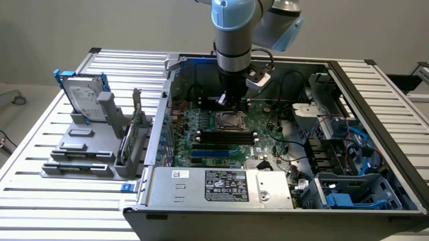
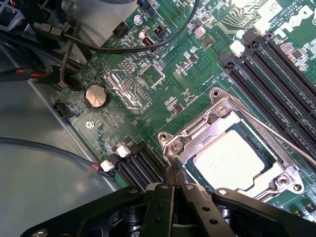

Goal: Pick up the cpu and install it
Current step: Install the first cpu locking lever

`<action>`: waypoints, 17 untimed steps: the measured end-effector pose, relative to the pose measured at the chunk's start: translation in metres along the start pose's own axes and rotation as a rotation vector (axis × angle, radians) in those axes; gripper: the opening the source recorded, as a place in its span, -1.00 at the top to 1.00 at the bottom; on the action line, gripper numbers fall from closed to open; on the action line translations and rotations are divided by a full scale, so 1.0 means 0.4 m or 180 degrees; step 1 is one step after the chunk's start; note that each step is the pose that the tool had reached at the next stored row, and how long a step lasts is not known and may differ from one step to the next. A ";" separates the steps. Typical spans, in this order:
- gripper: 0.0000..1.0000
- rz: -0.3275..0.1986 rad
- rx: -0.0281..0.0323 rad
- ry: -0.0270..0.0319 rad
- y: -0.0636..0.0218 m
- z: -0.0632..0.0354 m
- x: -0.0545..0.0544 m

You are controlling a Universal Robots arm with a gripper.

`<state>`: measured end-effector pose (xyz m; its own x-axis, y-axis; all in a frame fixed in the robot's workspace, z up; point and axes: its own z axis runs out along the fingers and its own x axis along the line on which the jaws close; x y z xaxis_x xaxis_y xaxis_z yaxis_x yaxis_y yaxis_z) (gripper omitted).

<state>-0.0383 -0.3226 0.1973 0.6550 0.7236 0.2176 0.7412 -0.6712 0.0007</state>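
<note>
The cpu [image 2: 231,159], a pale silver square chip, lies flat inside the metal-framed socket [image 2: 217,111] on the green motherboard. My gripper [image 2: 174,174] is shut with nothing between its black fingers, and its tips hover just beside the socket's corner, apart from the chip. In the exterior view the gripper [image 1: 223,100] hangs straight down inside the open computer case, just behind the socket [image 1: 230,120]. The socket's thin lever wire [image 2: 276,136] runs along one side of the frame.
Black memory slots [image 1: 224,136] lie in front of the socket. A grey power supply [image 1: 221,185] fills the case's front. A hard drive [image 1: 86,95] in a blue frame stands in a grey holder at the exterior view's left. Cables [image 2: 74,37] cross beside a coin battery [image 2: 96,96].
</note>
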 end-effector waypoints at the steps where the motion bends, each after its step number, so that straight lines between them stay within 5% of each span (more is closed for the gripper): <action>1: 0.79 0.0000 0.0001 0.0000 0.000 -0.004 0.001; 7: 0.79 0.0004 0.0006 0.0004 0.003 -0.036 -0.002; 17: 0.79 0.0011 0.0011 0.0008 0.019 -0.085 -0.046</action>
<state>-0.0499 -0.3464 0.2265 0.6571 0.7209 0.2201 0.7396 -0.6731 -0.0035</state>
